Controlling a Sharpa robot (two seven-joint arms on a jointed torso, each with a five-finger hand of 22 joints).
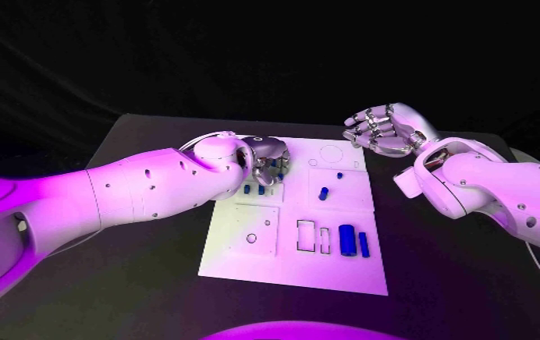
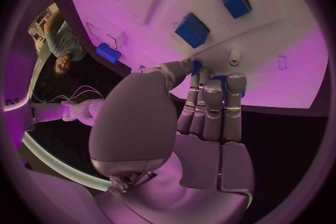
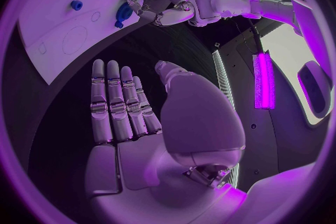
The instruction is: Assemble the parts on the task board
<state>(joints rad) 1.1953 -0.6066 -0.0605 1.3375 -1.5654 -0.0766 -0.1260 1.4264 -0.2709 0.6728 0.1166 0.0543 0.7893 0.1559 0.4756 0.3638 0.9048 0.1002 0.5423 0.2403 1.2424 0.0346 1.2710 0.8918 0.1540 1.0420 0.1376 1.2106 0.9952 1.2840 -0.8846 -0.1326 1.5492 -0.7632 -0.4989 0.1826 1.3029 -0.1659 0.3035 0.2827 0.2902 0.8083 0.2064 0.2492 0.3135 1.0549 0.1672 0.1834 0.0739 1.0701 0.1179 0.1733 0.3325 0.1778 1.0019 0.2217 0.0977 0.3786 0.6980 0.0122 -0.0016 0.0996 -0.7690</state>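
Two white arms are seen reaching over a black table (image 1: 135, 278), on which the white task board (image 1: 282, 266) lies in the middle. The board's far left portion is covered by the left hand (image 1: 265, 159), so the parts beneath it are only partly made out: two small blue parts (image 1: 254, 189) are glimpsed just under the fingers in the head view. Whether these are touched or merely overhung cannot be told. In the left wrist view the fingers (image 2: 213, 103) are held bent and close together, pointing down at the board, with a blue piece showing just past their tips; no grip on it can be confirmed. The right hand (image 1: 386, 129) is held off the board's far right corner, above the table, part open and fingers together, nothing in it; the right wrist view shows its fingers (image 3: 115, 101) extended side by side. Near the board's front edge two blue bars (image 1: 353, 241) are seen lying side by side, just beside empty rectangular outlines. A small blue peg (image 1: 323, 193) stands mid-board, apart from both hands.
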